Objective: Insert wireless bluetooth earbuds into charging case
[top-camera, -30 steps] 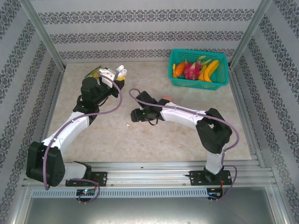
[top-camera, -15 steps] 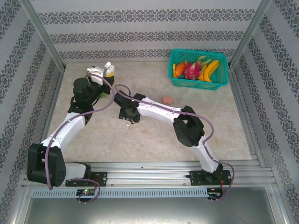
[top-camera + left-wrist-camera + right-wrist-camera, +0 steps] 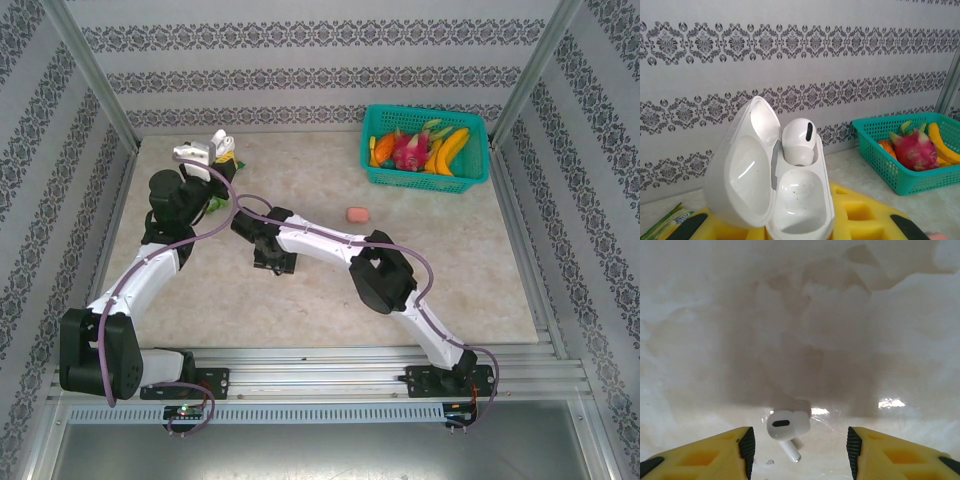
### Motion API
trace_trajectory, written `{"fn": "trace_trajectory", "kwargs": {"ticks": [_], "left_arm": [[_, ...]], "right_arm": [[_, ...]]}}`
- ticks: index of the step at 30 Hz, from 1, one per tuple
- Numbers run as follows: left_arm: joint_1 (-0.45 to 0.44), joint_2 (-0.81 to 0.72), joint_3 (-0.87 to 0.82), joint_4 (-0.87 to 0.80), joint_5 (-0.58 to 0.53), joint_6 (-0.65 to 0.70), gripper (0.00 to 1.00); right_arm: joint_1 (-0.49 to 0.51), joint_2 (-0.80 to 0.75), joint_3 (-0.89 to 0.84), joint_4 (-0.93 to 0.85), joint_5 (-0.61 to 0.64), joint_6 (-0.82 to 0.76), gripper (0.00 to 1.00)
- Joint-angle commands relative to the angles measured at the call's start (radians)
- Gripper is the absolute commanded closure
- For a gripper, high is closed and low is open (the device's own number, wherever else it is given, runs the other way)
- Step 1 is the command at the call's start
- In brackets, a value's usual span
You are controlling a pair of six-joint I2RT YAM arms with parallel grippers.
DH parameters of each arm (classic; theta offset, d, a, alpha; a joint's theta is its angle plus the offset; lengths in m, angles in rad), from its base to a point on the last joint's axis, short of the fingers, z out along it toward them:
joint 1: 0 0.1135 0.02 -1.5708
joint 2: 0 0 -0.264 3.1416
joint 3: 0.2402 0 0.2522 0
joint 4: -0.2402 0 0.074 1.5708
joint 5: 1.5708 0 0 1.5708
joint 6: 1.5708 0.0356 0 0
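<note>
Straddling white earbud (image 3: 786, 426), right pincer (image 3: 800, 445) gapes.

A single white earbud (image 3: 786, 426) lies on the pale marbled table (image 3: 840, 315). It sits between the right gripper's (image 3: 800, 447) spread yellow fingers (image 3: 715, 452), nearer the left one and touching neither.

Left fingers (image 3: 855, 205) clamped; right fingers (image 3: 715, 452) spread apart.

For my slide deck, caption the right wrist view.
Right claw open above a white earbud lying on the marble table.
</note>
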Motion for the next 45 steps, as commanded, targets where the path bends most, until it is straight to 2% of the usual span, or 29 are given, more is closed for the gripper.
{"fn": "trace_trajectory", "kwargs": {"ticks": [1, 9, 45], "left_arm": [[0.018, -0.023, -0.019, 0.073, 0.012, -0.025, 1.00], [0.029, -0.030, -0.042, 0.089, 0.018, -0.037, 1.00], [0.041, -0.033, -0.075, 0.127, 0.034, -0.066, 1.00]], "right_arm": [[0.006, 0.031, 0.064, -0.053, 0.031, 0.010, 0.46], [0.006, 0.099, 0.155, -0.111, 0.039, 0.006, 0.46], [0.019, 0.150, 0.179, -0.118, 0.021, 0.011, 0.55]]}}
